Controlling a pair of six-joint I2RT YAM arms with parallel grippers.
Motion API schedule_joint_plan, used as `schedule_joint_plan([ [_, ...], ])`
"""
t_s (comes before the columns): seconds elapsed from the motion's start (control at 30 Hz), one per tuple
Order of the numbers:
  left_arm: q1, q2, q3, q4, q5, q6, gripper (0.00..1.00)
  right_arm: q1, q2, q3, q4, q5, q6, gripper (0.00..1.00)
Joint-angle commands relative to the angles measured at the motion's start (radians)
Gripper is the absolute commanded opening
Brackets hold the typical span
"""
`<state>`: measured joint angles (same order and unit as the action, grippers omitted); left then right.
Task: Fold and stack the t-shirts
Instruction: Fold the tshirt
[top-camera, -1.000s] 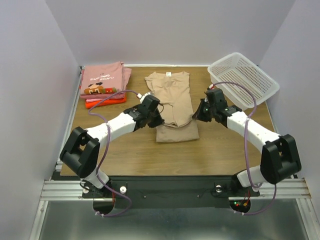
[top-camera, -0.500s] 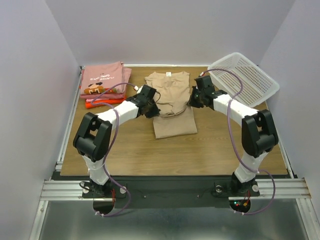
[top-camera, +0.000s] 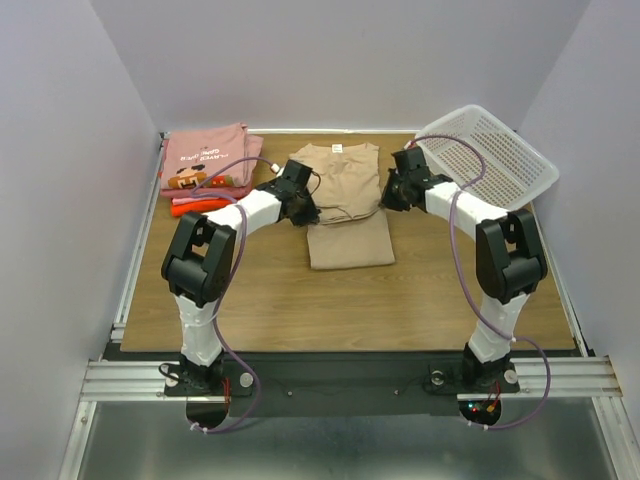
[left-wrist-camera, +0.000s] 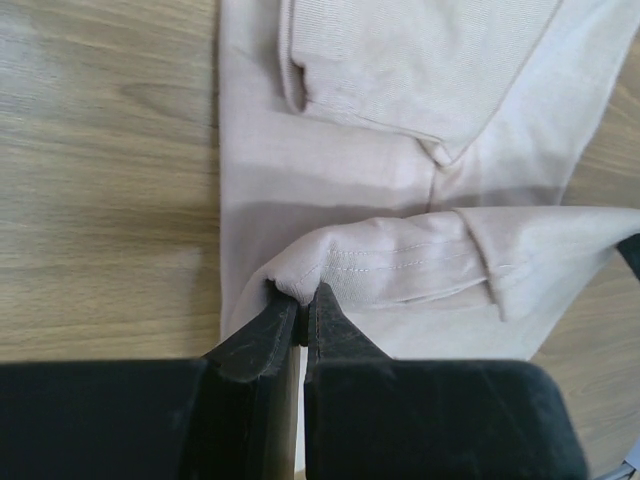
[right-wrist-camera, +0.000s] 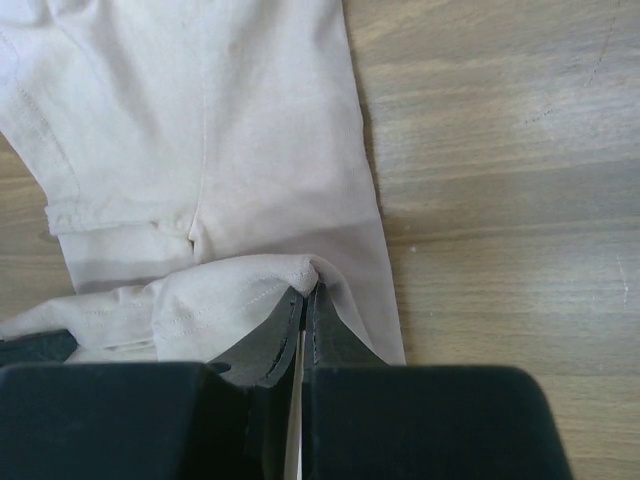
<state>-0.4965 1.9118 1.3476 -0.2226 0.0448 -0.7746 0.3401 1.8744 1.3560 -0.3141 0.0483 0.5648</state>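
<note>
One t-shirt (top-camera: 345, 180) in left hand (left-wrist-camera: 302, 300), right hand (right-wrist-camera: 304, 296)

On the brown wooden table (top-camera: 280, 300), a tan short-sleeved cloth t-shirt (top-camera: 345, 185) lies partly folded at the middle, with the left gripper (top-camera: 306, 210) at its left edge, the right gripper (top-camera: 390, 197) at its right edge, a stack of pink printed t-shirts (top-camera: 205, 158) over a red-orange t-shirt (top-camera: 195, 208) at the far left corner, and a white perforated plastic basket (top-camera: 490, 155) at the far right corner.

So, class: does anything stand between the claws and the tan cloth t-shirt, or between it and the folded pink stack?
No: the left claw and right claw each pinch the tan cloth t-shirt by its stitched edge. Toward the folded pink stack, only the left arm's own forearm crosses the gap.
</note>
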Motion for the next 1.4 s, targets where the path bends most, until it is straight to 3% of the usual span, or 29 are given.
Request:
schedule_joint_plan([
  [0.0, 0.021, 0.0, 0.062, -0.003, -0.008, 0.024, 0.0, -0.016, 0.038, 0.074, 0.035, 0.006, -0.017, 0.0],
  [0.07, 0.027, 0.018, 0.076, -0.009, -0.007, 0.031, 0.0, -0.018, 0.055, 0.087, 0.033, -0.008, -0.026, 0.0],
  [0.17, 0.033, 0.036, 0.116, -0.035, 0.006, 0.057, 0.32, -0.024, 0.066, 0.1, 0.033, -0.019, -0.028, 0.13],
  [0.2, 0.035, 0.036, 0.119, -0.037, 0.004, 0.061, 0.5, -0.026, 0.065, 0.106, 0.033, -0.022, -0.029, 0.21],
  [0.3, 0.035, 0.02, 0.12, -0.034, 0.007, 0.074, 0.74, -0.029, 0.058, 0.118, 0.032, -0.036, -0.046, 0.41],
  [0.33, 0.035, 0.015, 0.12, -0.035, 0.01, 0.083, 0.91, -0.029, 0.048, 0.12, 0.032, -0.042, -0.054, 0.45],
  [0.37, 0.035, 0.001, 0.117, -0.034, 0.013, 0.084, 0.97, -0.029, 0.039, 0.118, 0.032, -0.069, -0.055, 0.49],
  [0.47, 0.033, -0.043, 0.082, -0.027, 0.029, 0.089, 0.98, -0.03, -0.003, 0.088, 0.03, -0.106, -0.081, 0.67],
  [0.53, 0.03, -0.075, 0.018, -0.008, 0.032, 0.084, 0.98, -0.029, -0.03, 0.056, 0.032, -0.154, -0.111, 1.0],
  [0.77, -0.039, -0.275, -0.287, 0.094, 0.044, 0.023, 0.98, -0.029, -0.236, -0.295, 0.033, -0.188, -0.083, 1.0],
  [0.97, -0.082, -0.352, -0.499, 0.201, 0.063, -0.057, 0.98, -0.029, -0.374, -0.474, 0.056, -0.169, -0.037, 1.0],
  [1.1, -0.08, -0.343, -0.528, 0.216, 0.066, -0.068, 0.84, -0.029, -0.354, -0.508, 0.082, -0.205, -0.013, 0.78],
  [1.17, -0.082, -0.327, -0.519, 0.239, 0.066, -0.065, 0.77, -0.03, -0.331, -0.517, 0.113, -0.223, 0.004, 0.73],
  [1.3, -0.082, -0.292, -0.504, 0.241, 0.07, -0.06, 0.51, -0.029, -0.29, -0.515, 0.138, -0.219, 0.018, 0.58],
  [1.37, -0.08, -0.275, -0.502, 0.246, 0.081, -0.057, 0.49, -0.029, -0.273, -0.517, 0.148, -0.22, 0.023, 0.56],
])
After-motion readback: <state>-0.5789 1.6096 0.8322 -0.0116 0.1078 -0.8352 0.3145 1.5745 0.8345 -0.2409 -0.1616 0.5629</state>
